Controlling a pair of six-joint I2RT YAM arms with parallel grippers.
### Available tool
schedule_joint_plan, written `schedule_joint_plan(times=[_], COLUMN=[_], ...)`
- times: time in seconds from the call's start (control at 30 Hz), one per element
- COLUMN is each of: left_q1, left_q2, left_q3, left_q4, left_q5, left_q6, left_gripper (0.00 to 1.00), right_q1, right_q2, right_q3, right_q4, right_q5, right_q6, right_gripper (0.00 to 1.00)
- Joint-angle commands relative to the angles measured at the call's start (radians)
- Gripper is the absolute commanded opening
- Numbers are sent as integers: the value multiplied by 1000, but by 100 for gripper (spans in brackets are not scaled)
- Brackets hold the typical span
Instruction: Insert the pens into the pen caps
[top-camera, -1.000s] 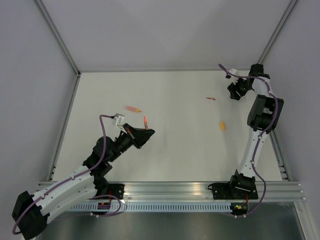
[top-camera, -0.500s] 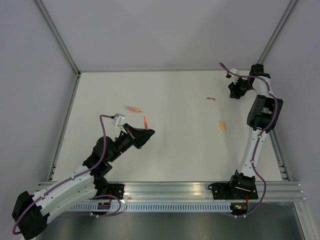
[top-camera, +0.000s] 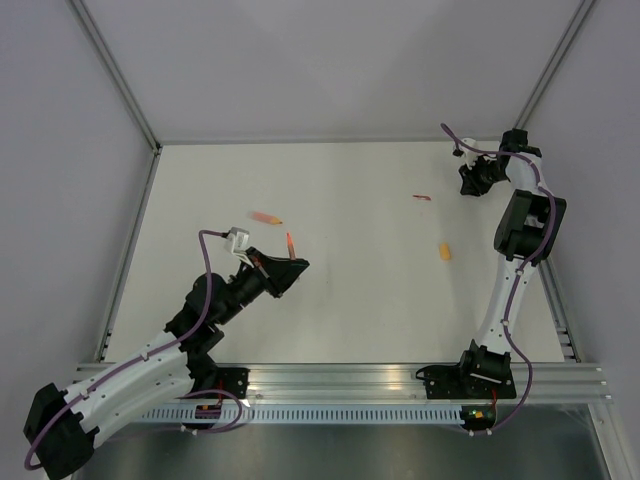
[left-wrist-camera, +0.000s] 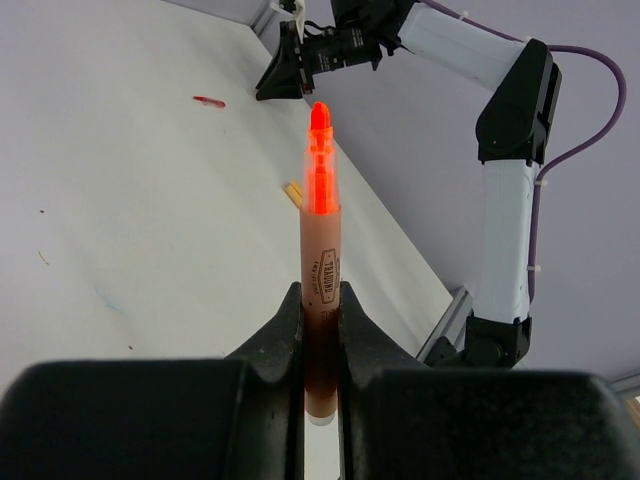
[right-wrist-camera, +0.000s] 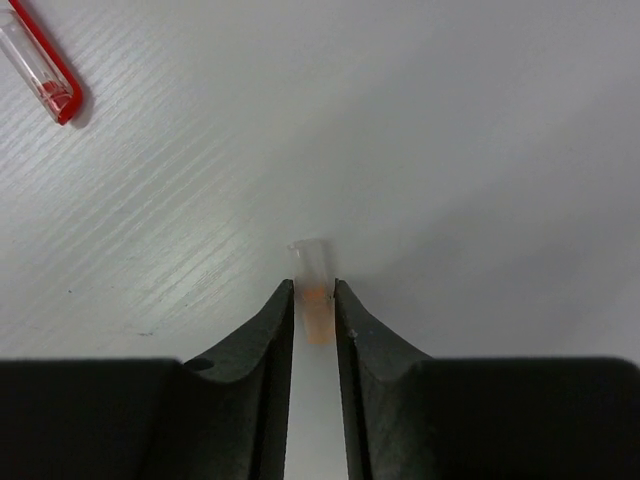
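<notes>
1. Grip on the left: left claw (left-wrist-camera: 320, 300) clenched on the orange pen (left-wrist-camera: 321, 250). Barrel held low, uncapped tip standing out past the fingers, long axis across the claw and aimed upward.
2. Right claw (right-wrist-camera: 315, 288) down at the far right corner of the worktop (top-camera: 360, 300), grasping a small cap (right-wrist-camera: 316, 262) that lies flat. Fingers against both its sides; cap's axis points away from the wrist.
3. Pen and that cap are well apart. Capping needs the two arms brought together, I judge.
4. Loose: orange cap (top-camera: 444, 251) nearer the right arm; second pen (top-camera: 266, 216) nearer the left; red piece (right-wrist-camera: 40, 65) near the right claw.
5. Unclear — which end of the small cap is open, how firm that grip is; red piece cut off at the frame edge.
</notes>
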Motion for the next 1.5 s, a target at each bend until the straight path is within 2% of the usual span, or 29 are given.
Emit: schedule_joint_plan(times=[0.0, 0.03, 0.2, 0.27, 0.47, 0.57, 0.63, 0.73, 0.77, 0.83, 0.93, 0.97, 1.0, 1.07, 1.1, 1.17, 1.23, 1.3, 1.47], left_q1=[0, 1, 1, 1, 1, 1, 1, 1, 1, 1, 0, 0, 0, 0, 0, 0, 0, 0, 0], left_q2=[-14, -14, -11, -12, -14, 12, 31, 74, 97, 117, 132, 131, 129, 126, 123, 117, 112, 117, 149], left_q3=[12, 12, 12, 12, 15, 31, 41, 67, 74, 90, 104, 107, 112, 113, 115, 110, 100, 95, 98], left_q4=[8, 8, 2, 0, -15, -27, -24, -24, -23, -23, -26, -15, -3, 28, 54, 86, 136, 173, 201], left_q5=[-29, -31, -41, -43, -70, -69, -55, -16, -2, 31, 67, 87, 116, 218, 244, 316, 377, 428, 456], left_q6=[5, 7, 7, 7, 25, 39, 48, 83, 91, 115, 129, 129, 129, 132, 131, 129, 125, 123, 126], left_gripper=[2, 2, 2, 2, 2, 2, 2, 2, 2, 2, 2, 2, 2, 2, 2, 2, 2, 2, 2], right_q1=[-8, -8, -8, -8, 18, 53, 71, 120, 131, 165, 286, 327, 357, 421, 441, 487, 557, 620, 858], right_q2=[21, 20, 0, -14, -90, -219, -311, -507, -599, -685, -830, -888, -913, -968, -988, -1046, -1090, -1164, -1250], right_q3=[-28, -31, -74, -100, -175, -293, -379, -588, -627, -733, -859, -887, -907, -928, -934, -1003, -1150, -1285, -1371], right_q4=[-25, -20, -16, -11, 50, 179, 344, 610, 663, 848, 1088, 1138, 1208, 1216, 1206, 1248, 1482, 1695, 1739], right_q5=[11, 12, 46, 40, 3, 0, 11, 26, 2, 8, 55, 78, 133, 173, 193, 181, 152, 179, 245], right_q6=[-11, -8, 5, 12, 101, 205, 288, 538, 672, 808, 1096, 1196, 1379, 1546, 1692, 1807, 1931, 1973, 1885], right_gripper=[26, 21, 8, 0, 0, 0, 0, 0, 0, 0, 0, 0, 0, 0, 0, 0, 0, 0, 0])
